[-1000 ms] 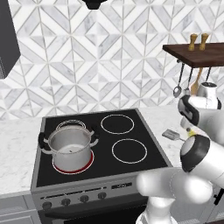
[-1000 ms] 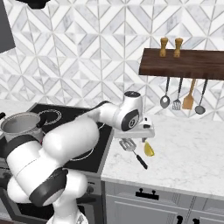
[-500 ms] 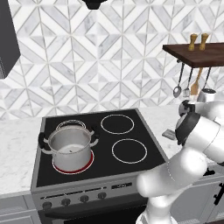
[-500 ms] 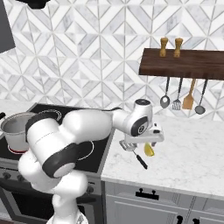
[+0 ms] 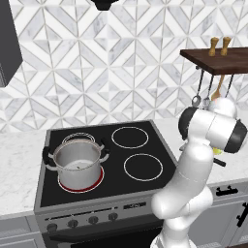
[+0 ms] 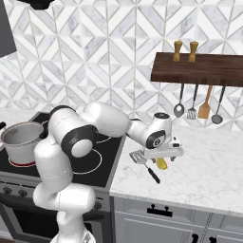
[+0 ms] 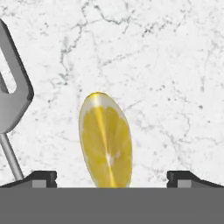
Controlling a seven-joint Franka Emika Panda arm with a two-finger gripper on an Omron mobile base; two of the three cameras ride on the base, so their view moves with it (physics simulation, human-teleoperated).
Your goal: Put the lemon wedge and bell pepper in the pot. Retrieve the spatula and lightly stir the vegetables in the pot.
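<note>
The lemon wedge (image 7: 106, 140) lies on the white marble counter, a small yellow wedge between the two dark fingertips (image 7: 43, 177) of my open gripper (image 7: 111, 178). In the right base view the gripper (image 6: 163, 155) hangs low over the lemon wedge (image 6: 162, 164), to the right of the stove. The spatula (image 6: 144, 164) lies just left of the wedge, grey head (image 7: 12, 94) toward the stove, black handle toward the counter's front. The steel pot (image 5: 77, 162) stands on the stove's front-left burner, which glows red, far left of the gripper. A yellow bit of the wedge (image 5: 217, 151) peeks past my arm.
A dark wooden shelf (image 6: 199, 69) with two shakers hangs above the counter. Under it hang a spoon (image 6: 179, 109), a slotted turner (image 6: 191, 113), a wooden turner (image 6: 205, 110) and a ladle (image 6: 217, 117). The black stovetop (image 5: 135, 167) has other burners free. My own arm crosses the stove.
The arm has swung further right and the hand has come down over the lemon wedge. The wedge, spatula and pot stay where they were.
</note>
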